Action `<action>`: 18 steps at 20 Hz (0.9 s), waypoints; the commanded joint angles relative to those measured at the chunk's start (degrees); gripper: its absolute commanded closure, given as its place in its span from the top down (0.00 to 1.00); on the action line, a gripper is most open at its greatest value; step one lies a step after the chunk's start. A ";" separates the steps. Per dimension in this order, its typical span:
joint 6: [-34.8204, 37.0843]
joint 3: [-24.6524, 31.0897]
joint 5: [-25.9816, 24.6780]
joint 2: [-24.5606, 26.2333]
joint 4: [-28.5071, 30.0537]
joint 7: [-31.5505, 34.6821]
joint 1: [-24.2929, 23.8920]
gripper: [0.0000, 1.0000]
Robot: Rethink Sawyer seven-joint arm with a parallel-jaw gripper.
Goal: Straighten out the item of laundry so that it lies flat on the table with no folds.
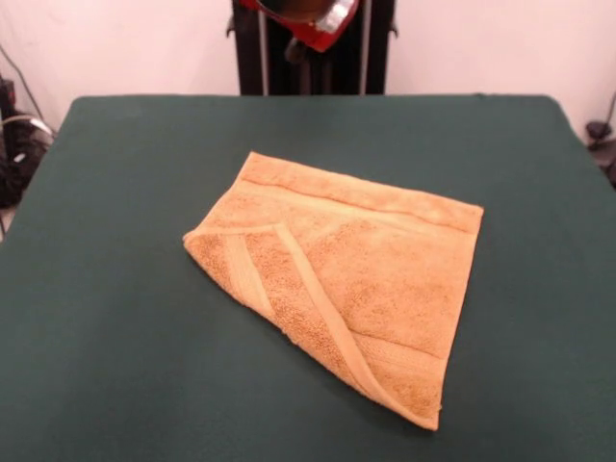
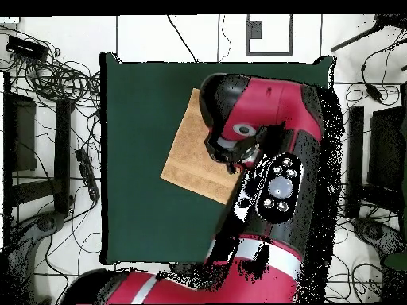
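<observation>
The golden-orange towel [image 1: 375, 260] lies near the middle of the dark green table [image 1: 115, 337]. Its near-left part is folded over onto itself as a flap [image 1: 255, 274], and a woven band runs diagonally along the fold. Another band runs along the far edge. No tag shows. In the overhead view the towel [image 2: 191, 155] is partly hidden under my red arm [image 2: 270, 119], which hangs high above it. In the front view only a red and silver piece of the arm [image 1: 313, 19] shows at the top edge, well clear of the towel. I cannot make out the gripper's state.
The black pedestal [image 1: 308, 67] stands behind the table's far edge. Cables and gear lie off the table's left side [image 1: 19, 144]. In the overhead view cables [image 2: 56, 79] and black stands [image 2: 354, 159] surround the table [image 2: 143, 206].
</observation>
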 commanded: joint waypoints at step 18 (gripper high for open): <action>2.69 -0.85 -1.86 21.90 -28.04 19.88 6.67 1.00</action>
